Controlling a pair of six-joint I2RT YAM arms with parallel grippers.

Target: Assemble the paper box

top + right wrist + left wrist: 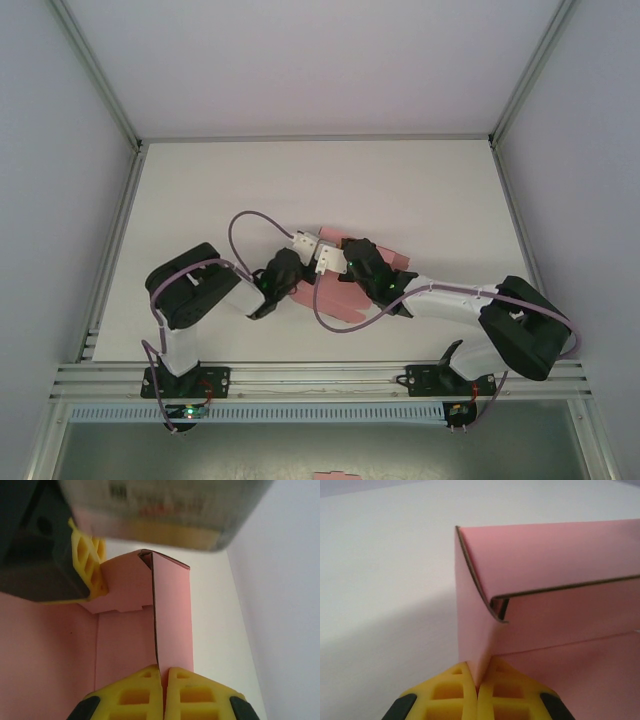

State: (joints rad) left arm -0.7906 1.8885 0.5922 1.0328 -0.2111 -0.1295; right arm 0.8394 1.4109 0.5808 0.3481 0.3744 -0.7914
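Near the centre of the table (200, 200), the left gripper (477, 690) and right gripper (164, 685) each pinch a raised wall of the paper box (335, 298), whose folded corner stands between them, nearer the left one.

No text, brand or number can be read anywhere: the one printed label (145, 500), stuck on the blurred grey housing (235, 510) across the top of the right wrist view, carries a small dark square code and reddish lettering, all too smeared to make out.
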